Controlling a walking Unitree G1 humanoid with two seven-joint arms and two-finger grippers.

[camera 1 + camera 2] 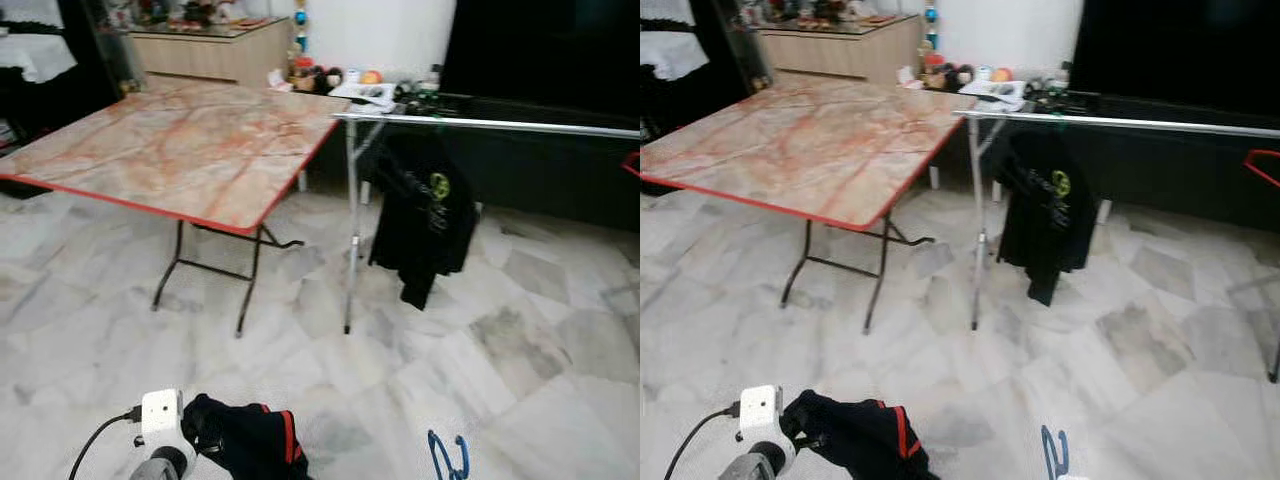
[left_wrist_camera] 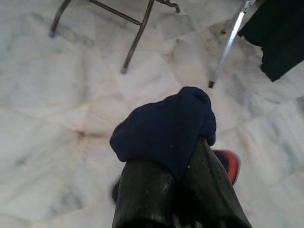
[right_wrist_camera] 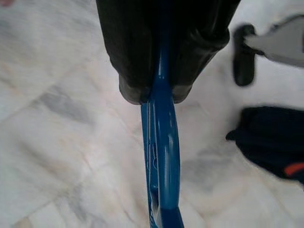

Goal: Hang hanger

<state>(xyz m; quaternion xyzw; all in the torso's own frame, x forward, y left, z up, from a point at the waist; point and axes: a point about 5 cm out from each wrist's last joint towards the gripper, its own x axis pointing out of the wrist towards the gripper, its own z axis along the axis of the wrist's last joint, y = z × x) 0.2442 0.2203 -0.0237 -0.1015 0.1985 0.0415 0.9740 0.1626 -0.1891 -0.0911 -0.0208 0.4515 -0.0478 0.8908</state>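
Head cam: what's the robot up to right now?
It stands on the marble floor facing a drying rack that already carries a black shirt. The left tool is shut on a dark blue garment with red trim. The right tool is shut on a blue hanger. Both are held low in front of the robot, short of the rail. A folding table stands to the left.

Folding table (image 1: 180, 150) with marble-patterned top and red edging, standing on a pale marble-tiled floor (image 1: 520, 340). Just beside it, a black T-shirt (image 1: 425, 215) hanging from a metal rail — lime-green print on the chest. Behind, a wooden sideboard (image 1: 205, 50) against the wall, cluttered on top.
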